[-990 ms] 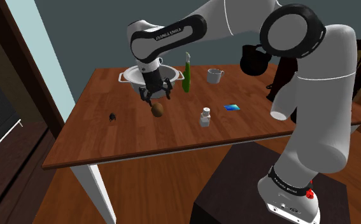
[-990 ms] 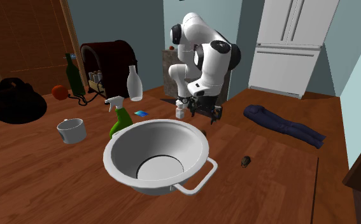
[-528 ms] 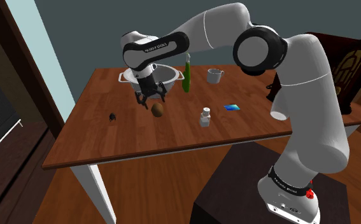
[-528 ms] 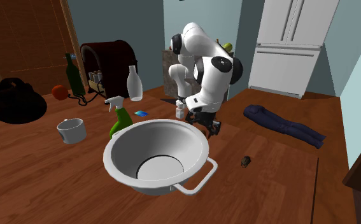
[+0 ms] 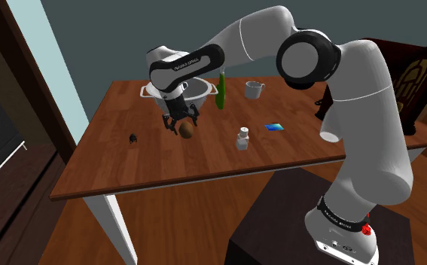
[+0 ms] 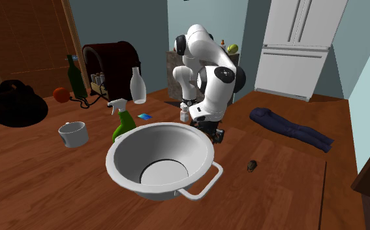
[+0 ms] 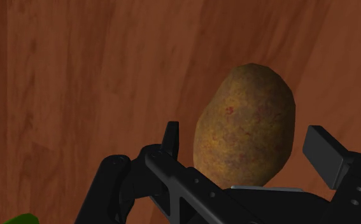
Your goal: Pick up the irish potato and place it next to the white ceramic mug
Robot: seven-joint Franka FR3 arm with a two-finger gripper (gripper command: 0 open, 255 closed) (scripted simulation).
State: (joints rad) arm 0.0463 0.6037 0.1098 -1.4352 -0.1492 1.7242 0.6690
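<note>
In the shoulder view the arm [image 5: 185, 64] covers the far rim of the bowl [image 5: 202, 94]. A dark speck [image 5: 132, 138] on the table [image 5: 317, 150], to that view's left of the bowl, is too small to name. In the second exterior view the bowl's rim hides the foot of the spray bottle [image 6: 121, 117] behind it. A black bag [image 6: 14, 104], far to that view's left of the bowl, is cut by the picture's edge. In the wrist view the gripper [image 7: 246, 143] hides the potato [image 7: 249, 95]'s near end. A green sliver [image 7: 20, 219] beside the gripper is cut off and cannot be named.
</note>
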